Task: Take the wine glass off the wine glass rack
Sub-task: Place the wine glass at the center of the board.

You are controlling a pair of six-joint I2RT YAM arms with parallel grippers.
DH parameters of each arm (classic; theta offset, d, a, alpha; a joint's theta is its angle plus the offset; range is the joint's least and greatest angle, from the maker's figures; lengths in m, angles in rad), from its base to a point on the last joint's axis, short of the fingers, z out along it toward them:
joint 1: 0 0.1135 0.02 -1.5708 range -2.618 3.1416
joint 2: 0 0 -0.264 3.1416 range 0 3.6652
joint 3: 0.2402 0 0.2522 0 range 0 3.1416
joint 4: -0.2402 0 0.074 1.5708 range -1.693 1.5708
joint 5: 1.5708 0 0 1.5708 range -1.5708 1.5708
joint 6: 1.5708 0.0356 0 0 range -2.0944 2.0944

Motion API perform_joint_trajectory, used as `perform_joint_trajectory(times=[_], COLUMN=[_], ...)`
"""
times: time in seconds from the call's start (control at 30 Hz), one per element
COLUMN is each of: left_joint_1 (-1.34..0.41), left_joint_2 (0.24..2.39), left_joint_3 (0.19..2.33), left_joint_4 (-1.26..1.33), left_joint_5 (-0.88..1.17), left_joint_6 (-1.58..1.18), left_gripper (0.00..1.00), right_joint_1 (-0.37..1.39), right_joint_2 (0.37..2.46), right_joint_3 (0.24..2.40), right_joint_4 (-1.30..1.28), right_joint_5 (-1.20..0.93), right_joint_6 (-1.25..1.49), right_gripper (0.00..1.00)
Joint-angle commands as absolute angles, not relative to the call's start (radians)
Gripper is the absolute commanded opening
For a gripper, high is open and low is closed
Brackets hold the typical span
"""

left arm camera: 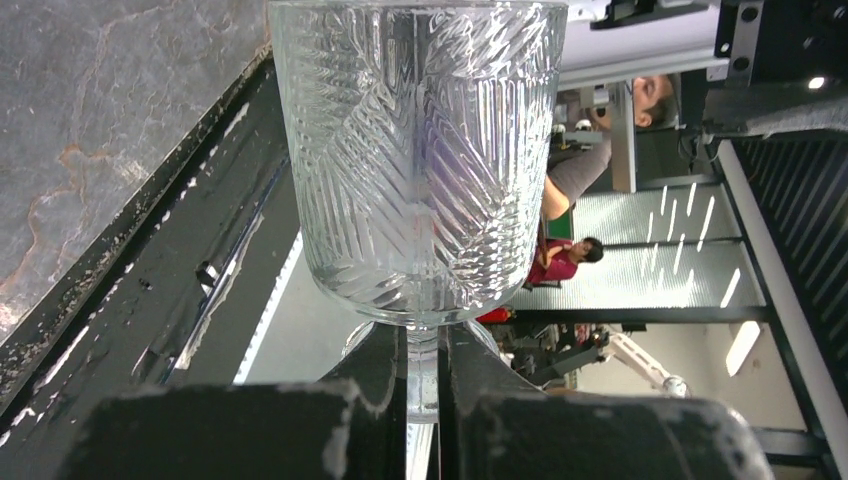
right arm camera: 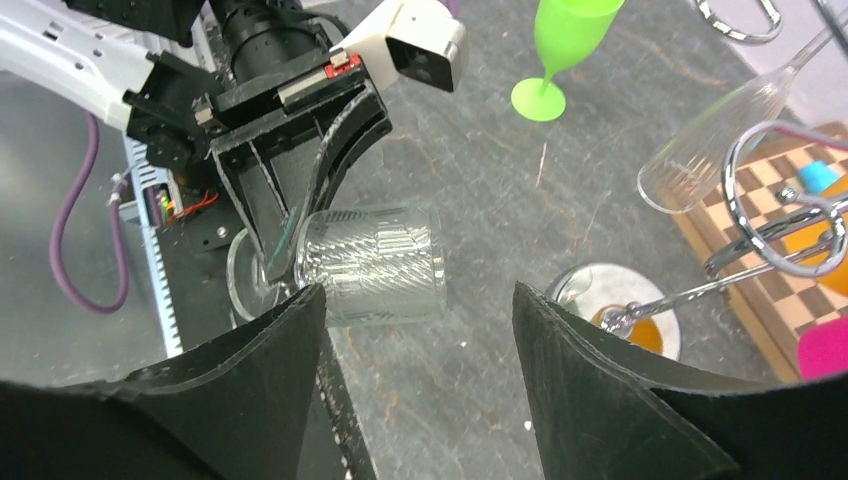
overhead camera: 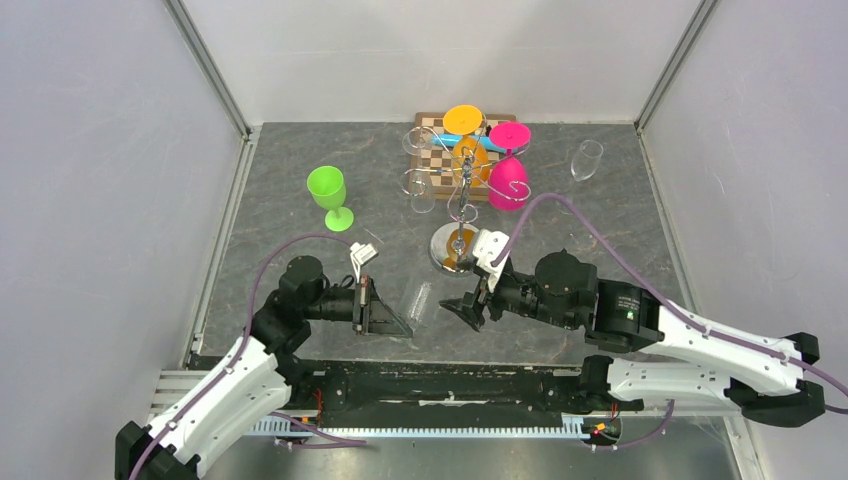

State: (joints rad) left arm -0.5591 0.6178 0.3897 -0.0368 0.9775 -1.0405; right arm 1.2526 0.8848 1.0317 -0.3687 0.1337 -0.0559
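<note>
the grey table (overhead camera: 300, 265) carries the chrome wine glass rack (overhead camera: 462, 205) at its middle, with a pink glass (overhead camera: 507, 185) hanging from its arms. a clear ribbed wine glass (left arm camera: 420, 160) is off the rack, held sideways near the front edge, its stem pinched in the left gripper (left arm camera: 422, 375). the right gripper (right arm camera: 418, 300) faces the bowl, jaws spread wide and holding nothing.

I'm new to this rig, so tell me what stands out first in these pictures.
The left gripper clamps a clear ribbed glass by its stem, sideways at the table's near edge, the open right gripper facing it. Behind, the chrome wine glass rack carries an orange glass and a pink glass.
</note>
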Motion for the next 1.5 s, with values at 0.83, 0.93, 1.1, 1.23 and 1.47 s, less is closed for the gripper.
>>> perform_joint_trajectory(times=[0.83, 0.93, 1.1, 1.23, 1.47], left_joint_1=[-0.6, -0.603, -0.603, -0.608, -0.621], left_joint_2=[0.432, 0.406, 0.383, 0.362, 0.338], left_joint_3=[0.582, 0.578, 0.589, 0.589, 0.589], left_joint_4=[-0.426, -0.426, -0.426, -0.426, -0.426], left_joint_5=[1.162, 1.156, 1.162, 1.163, 1.159], left_joint_6=[-0.634, -0.629, -0.627, -0.623, -0.622], left_gripper=[0.02, 0.02, 0.02, 0.02, 0.02], right_joint_1=[1.247, 1.246, 1.246, 1.245, 1.246], right_joint_2=[1.009, 1.022, 1.06, 1.076, 1.129], right_joint_3=[1.228, 1.227, 1.243, 1.249, 1.276], right_joint_4=[-0.483, -0.477, -0.474, -0.444, -0.421], right_joint_5=[-0.297, -0.343, -0.388, -0.404, -0.483], right_joint_6=[0.162, 0.133, 0.1, 0.065, 0.031], right_gripper=[0.72, 0.71, 0.67, 0.65, 0.53])
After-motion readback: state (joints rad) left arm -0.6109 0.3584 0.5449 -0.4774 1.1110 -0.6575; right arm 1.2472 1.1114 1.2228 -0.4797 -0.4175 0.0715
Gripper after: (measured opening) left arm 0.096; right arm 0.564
